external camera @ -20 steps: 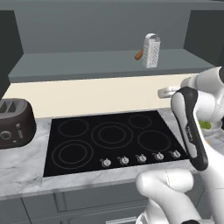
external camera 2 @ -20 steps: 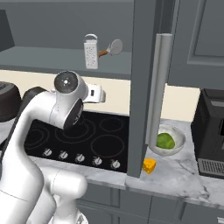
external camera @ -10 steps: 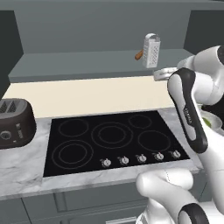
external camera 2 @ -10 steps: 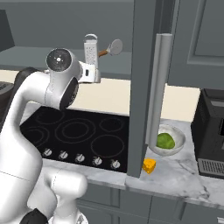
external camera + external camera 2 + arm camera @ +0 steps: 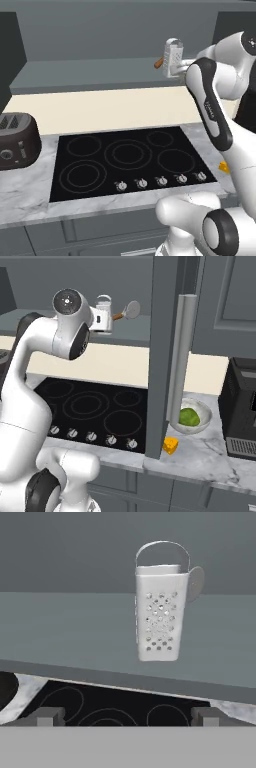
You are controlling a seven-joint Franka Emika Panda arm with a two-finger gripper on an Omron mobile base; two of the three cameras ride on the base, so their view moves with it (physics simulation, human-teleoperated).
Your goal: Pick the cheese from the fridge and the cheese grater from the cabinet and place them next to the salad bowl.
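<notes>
Hand view: grater stood upright on cabinet shelf, at 12 o'clock ahead of gripper, well apart from it. Fingers were spread wide, released, nothing between them. Flat round utensil head peeked from behind grater's 3 o'clock side. Stove rings showed below shelf edge.

Left base view: arm was raised, gripper end near grater, approx. level w/ shelf; brown-handled utensil at grater's 9 o'clock. Toaster sat at stove's 9 o'clock on counter.

Right base view: cheese lay on marble counter, just beside salad bowl, at its 7 o'clock. Bowl held green pieces. Dark appliance stood at bowl's 3 o'clock. Grater partly hidden by hand.
</notes>
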